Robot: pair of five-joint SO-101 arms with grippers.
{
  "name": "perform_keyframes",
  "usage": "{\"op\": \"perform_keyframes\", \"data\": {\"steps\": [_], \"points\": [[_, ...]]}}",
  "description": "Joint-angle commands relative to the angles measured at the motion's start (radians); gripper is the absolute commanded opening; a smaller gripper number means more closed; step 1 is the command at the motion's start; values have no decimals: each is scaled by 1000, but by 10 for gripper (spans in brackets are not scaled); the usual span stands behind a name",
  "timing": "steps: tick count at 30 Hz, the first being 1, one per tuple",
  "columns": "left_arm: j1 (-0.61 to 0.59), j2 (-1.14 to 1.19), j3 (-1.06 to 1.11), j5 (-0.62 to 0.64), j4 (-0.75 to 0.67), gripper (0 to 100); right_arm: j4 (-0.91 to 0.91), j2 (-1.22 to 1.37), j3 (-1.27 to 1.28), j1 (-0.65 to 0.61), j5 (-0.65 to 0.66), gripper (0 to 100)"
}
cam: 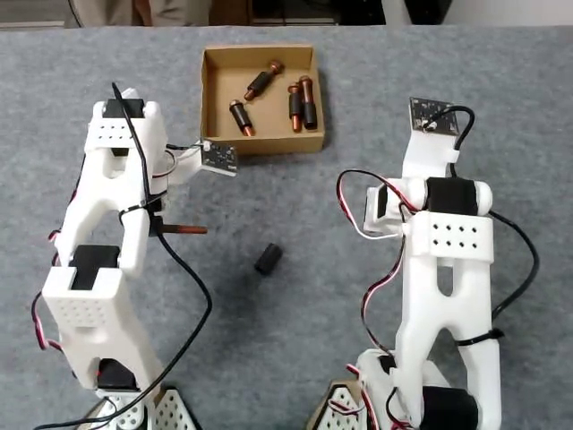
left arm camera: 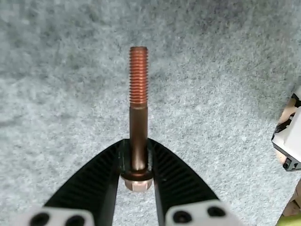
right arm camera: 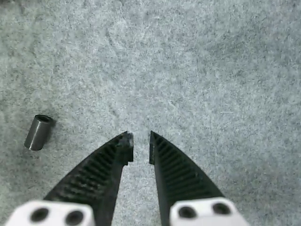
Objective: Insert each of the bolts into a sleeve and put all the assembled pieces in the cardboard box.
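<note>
My left gripper (left arm camera: 138,151) is shut on a copper bolt (left arm camera: 138,108) just above its head, with the threaded end pointing away over the grey felt. In the high view this bolt (cam: 184,230) sticks out sideways from the left arm toward the table's middle. A loose black sleeve (cam: 268,259) lies on its side a short way beyond the bolt's tip. My right gripper (right arm camera: 139,140) hovers over bare felt, its fingers a narrow gap apart and holding nothing, and the sleeve (right arm camera: 38,132) lies off to one side of it. The cardboard box (cam: 208,98) holds several assembled pieces (cam: 264,81).
Grey felt covers the whole table. The box stands at the back between the two arms. The right arm (cam: 448,242) stretches along the right side, with cables looping beside it. Open felt lies between the arms around the sleeve.
</note>
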Motion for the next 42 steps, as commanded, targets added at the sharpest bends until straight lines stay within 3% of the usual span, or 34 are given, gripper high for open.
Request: {"op": "perform_keyframes", "data": {"steps": [1, 5, 12, 14, 21, 28, 38, 42], "points": [[17, -61, -44, -434, 14, 18, -9, -25, -1, 21, 2, 75], [17, -61, -44, -331, 14, 19, -14, -25, -1, 19, 2, 75], [21, -64, -37, 256, -48, 19, -14, -30, -1, 15, 0, 74], [12, -58, -35, 358, -81, 19, -14, -27, -4, 13, 0, 74], [-3, -65, -2, 241, -89, 19, -15, -27, -5, 13, 0, 74], [-3, -67, 66, 17, -92, 19, -15, -25, -2, 13, 0, 74], [-8, -58, 173, 31, -279, 19, -15, -25, -1, 13, 0, 74], [-2, -58, 192, 190, -351, 21, -15, -25, -1, 13, 0, 74]]}}
